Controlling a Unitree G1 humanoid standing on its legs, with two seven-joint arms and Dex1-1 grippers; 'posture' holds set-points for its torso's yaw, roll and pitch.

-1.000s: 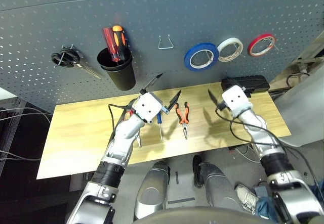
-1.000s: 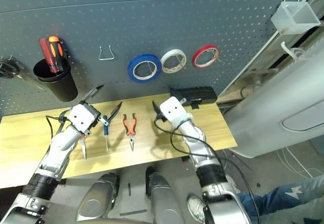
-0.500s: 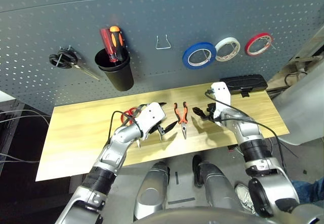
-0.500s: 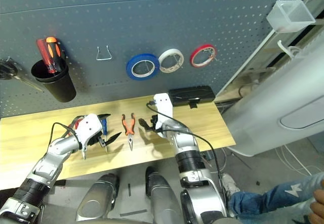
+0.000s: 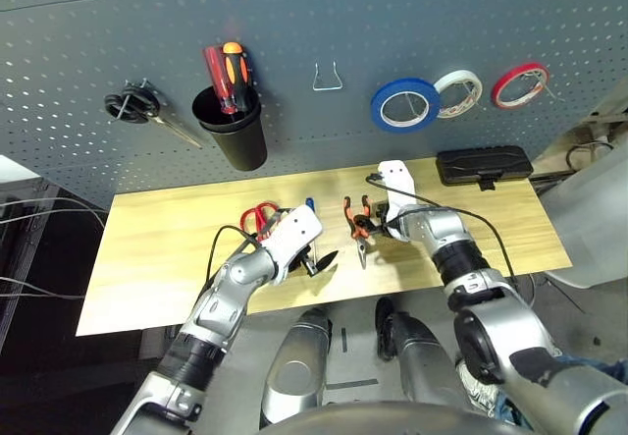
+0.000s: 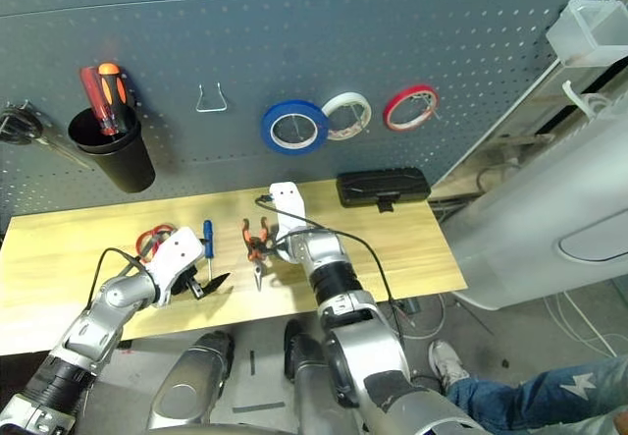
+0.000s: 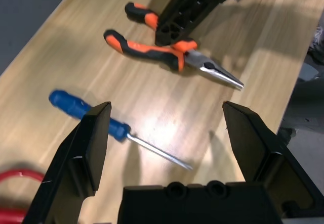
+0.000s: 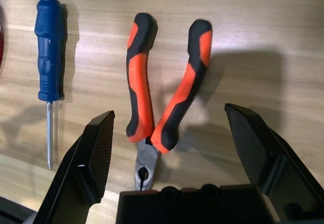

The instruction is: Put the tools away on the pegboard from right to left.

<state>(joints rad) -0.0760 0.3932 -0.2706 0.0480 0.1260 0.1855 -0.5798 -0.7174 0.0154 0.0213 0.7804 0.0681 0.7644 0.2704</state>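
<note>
I have the right gripper point(image 8: 169, 148) low over the pliers point(image 8: 164, 90), jaws spread as wide as they go and holding nothing; both handles lie between the jaws with bare wood to either side. The left gripper point(image 7: 167, 133) is just as wide and empty, hovering over the shaft end of the screwdriver point(image 7: 91, 114), whose blue handle lies by one finger. The red scissors point(image 5: 259, 218) lie just beyond that, partly behind my left wrist.

The table point(image 5: 157, 248) has open wood out to both ends; a black case point(image 5: 485, 167) sits at its far right edge.

On the pegboard point(image 5: 392, 23) I count three tape rolls, the blue roll point(image 5: 405, 105) leftmost, one empty hook point(image 5: 328, 78), one cup point(image 5: 234, 134) with two screwdrivers, and one pair of black scissors point(image 5: 137, 109).
</note>
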